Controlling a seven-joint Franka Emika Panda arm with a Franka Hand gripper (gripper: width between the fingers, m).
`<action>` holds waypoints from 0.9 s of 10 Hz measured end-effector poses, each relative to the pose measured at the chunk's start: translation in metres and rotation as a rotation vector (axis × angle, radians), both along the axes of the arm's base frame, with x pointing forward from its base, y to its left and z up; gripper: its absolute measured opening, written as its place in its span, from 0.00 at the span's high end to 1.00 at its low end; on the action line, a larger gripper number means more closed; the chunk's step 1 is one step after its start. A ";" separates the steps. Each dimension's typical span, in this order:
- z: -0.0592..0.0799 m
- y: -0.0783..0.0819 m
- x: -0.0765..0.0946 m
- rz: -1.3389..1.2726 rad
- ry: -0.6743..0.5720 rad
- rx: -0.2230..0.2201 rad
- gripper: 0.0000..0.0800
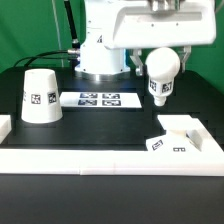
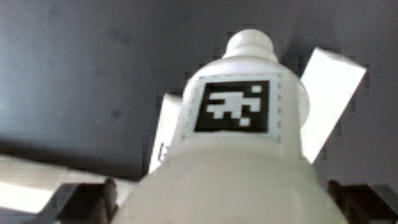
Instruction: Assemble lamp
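Jaws clench the bulb [image 1: 162,68], holding it in the air, stem [image 1: 160,95] down, seemingly so the stem can be lowered into the base [image 1: 180,133], which sits on the counter [image 1: 100,130] below them, slightly aside. Shade [image 1: 40,96] stands far off.

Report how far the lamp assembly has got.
Done: nothing is joined; the three parts are apart. In hand: the hand holds the bulb in the air, stem down, near the base. Left: seat the bulb in the base, then fit the shade, which stands alone at the exterior view's left.
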State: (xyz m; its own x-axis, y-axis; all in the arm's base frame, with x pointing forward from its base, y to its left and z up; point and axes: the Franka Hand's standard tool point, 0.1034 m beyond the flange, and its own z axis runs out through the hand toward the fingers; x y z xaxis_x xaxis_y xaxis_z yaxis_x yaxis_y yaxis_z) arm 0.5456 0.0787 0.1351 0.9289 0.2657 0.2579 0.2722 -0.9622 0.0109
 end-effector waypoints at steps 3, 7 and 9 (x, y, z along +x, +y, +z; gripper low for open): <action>-0.006 -0.001 -0.006 0.004 -0.009 -0.001 0.28; 0.002 0.001 0.005 0.018 -0.028 -0.003 0.28; 0.007 0.004 0.018 0.046 -0.048 -0.007 0.28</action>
